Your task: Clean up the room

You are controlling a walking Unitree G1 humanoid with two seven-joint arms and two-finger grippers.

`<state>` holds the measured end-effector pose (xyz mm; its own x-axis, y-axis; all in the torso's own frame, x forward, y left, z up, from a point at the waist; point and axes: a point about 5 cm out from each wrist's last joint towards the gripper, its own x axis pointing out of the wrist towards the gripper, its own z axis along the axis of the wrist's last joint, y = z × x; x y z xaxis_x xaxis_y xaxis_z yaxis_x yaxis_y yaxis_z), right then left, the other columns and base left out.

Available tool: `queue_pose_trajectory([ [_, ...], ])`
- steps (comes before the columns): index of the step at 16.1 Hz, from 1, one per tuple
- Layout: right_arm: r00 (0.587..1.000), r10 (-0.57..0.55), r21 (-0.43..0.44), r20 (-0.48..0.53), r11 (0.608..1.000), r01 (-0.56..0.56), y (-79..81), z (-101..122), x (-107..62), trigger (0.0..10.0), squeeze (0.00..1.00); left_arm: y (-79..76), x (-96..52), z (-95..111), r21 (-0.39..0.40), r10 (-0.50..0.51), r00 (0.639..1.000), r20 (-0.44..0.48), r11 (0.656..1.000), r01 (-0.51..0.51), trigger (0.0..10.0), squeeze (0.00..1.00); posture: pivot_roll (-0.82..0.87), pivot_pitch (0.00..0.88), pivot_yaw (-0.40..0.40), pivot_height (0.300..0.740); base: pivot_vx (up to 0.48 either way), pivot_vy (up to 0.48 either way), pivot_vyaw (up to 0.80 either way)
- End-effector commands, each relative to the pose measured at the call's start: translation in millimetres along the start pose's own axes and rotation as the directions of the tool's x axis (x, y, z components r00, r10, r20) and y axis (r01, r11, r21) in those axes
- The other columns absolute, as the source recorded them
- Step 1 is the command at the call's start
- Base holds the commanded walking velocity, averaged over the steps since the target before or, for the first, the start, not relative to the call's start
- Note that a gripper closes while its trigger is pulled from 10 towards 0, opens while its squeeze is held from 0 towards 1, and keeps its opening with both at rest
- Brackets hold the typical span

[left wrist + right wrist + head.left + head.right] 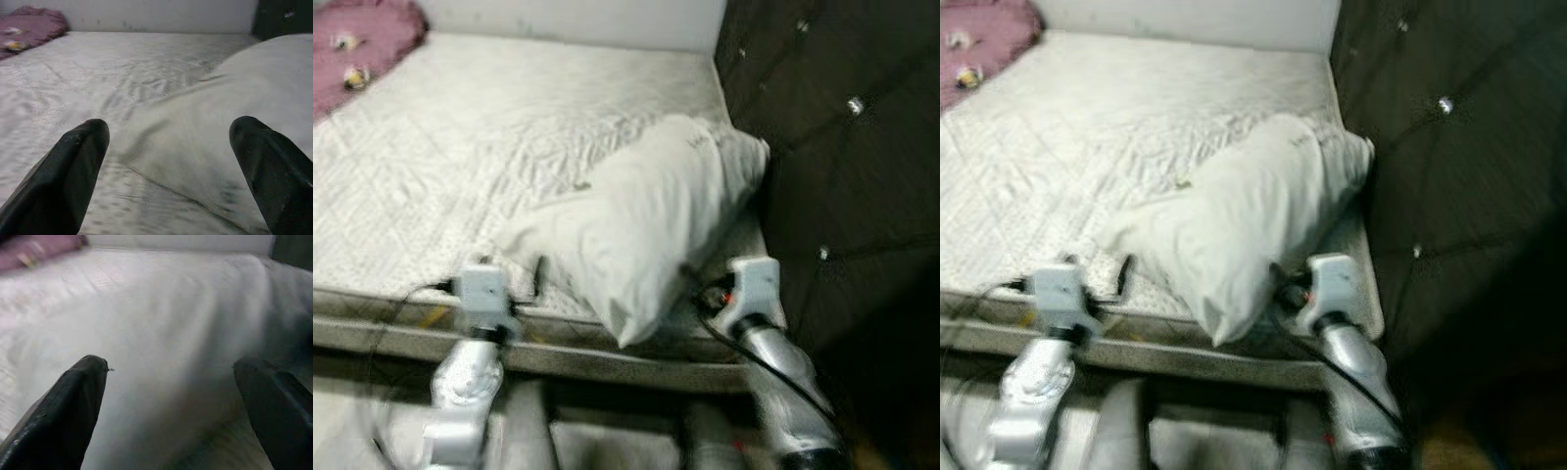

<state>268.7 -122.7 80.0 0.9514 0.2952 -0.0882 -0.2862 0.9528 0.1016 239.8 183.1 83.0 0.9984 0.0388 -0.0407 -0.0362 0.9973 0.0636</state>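
Observation:
A white pillow [646,220] lies slanted on the right side of the bed's mattress [440,147], its far end against the dark headboard. My left gripper [171,127] is open at the mattress's near edge, pointing at the pillow's near left corner. On the pillow's near right side, my right gripper [173,364] is also open, with the pillow's cloth close before its fingers. Neither holds anything.
A tufted dark headboard [842,147] stands along the right. A pink blanket [357,44] with small objects on it lies bunched at the bed's far left corner. A pale wall [578,18] runs behind the bed. The grey bed frame edge [607,357] is just below my wrists.

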Motion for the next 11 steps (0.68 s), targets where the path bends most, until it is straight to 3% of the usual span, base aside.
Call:
queue_pose_trajectory([
  [1,1.000,-0.019,-0.016,-0.014,1.000,0.019,-7.7,-1.9,-3.8,10.0,0.00,-7.1,3.5,6.2,-0.003,-0.015,0.999,0.033,1.000,0.015,10.0,0.00,0.01,0.000,-0.040,0.572,0.368,0.000,0.00],
  [4,1.000,-0.016,-0.012,-0.013,1.000,0.016,-7.6,-1.3,-2.6,10.0,0.00,-12.7,5.2,5.0,-0.024,-0.046,0.999,0.017,0.999,0.046,10.0,0.00,0.01,0.000,-0.042,0.572,0.126,0.000,0.00],
  [8,1.000,0.002,0.016,-0.030,1.000,-0.001,-7.8,-2.3,-1.0,10.0,0.00,-6.3,1.0,0.8,-0.007,-0.024,1.000,-0.010,1.000,0.024,10.0,0.00,0.01,0.000,-0.043,0.562,0.000,0.000,0.00],
  [11,0.989,0.064,-0.015,-0.137,0.998,-0.066,-10.4,-11.9,3.9,10.0,0.00,13.1,-20.6,-9.6,0.054,0.013,0.998,-0.063,0.999,-0.009,10.0,0.00,0.04,0.000,-0.043,0.528,0.000,0.000,0.00],
])
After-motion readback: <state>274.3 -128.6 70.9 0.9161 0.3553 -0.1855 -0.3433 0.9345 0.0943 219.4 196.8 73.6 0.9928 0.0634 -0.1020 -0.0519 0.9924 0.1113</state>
